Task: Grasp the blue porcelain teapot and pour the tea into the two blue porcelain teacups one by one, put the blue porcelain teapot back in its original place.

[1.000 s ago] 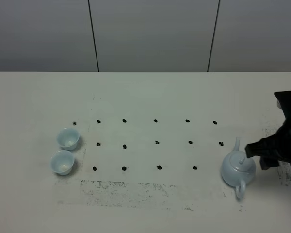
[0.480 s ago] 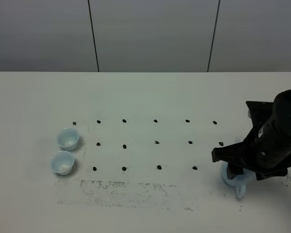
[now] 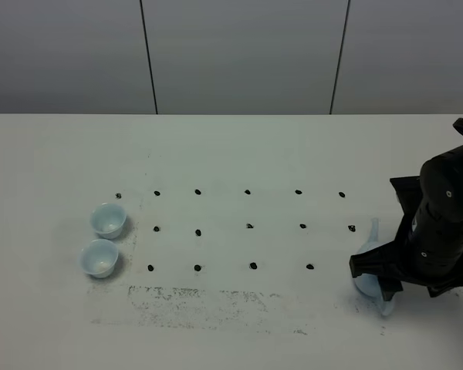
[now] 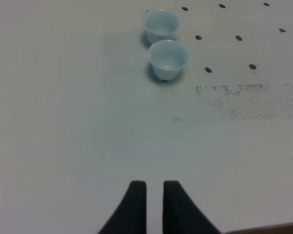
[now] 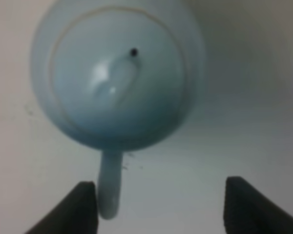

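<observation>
The blue porcelain teapot [image 3: 363, 284] stands at the table's right front, mostly hidden under my right arm; its spout [image 3: 373, 231] and loop handle [image 3: 386, 306] stick out. In the right wrist view the teapot [image 5: 117, 78] is seen from above with its lid on. My right gripper [image 5: 161, 209] is open just above it, and the handle [image 5: 110, 187] lies close to one finger [image 5: 83, 207]. The two blue porcelain teacups [image 3: 108, 220] [image 3: 100, 257] stand side by side at the left, also in the left wrist view [image 4: 161, 23] [image 4: 168, 58]. No tea shows. My left gripper [image 4: 155, 195] is shut, empty, well short of the cups.
A grid of black dots [image 3: 248, 226] marks the white table [image 3: 231, 154] between cups and teapot. A smudged dark strip [image 3: 204, 297] runs along the front. A grey panelled wall [image 3: 239, 54] stands behind the table.
My right arm has come in from the right edge and now hangs over the teapot, covering most of it. In the last half second it shifted slightly right, uncovering the spout. The cups are unmoved.
</observation>
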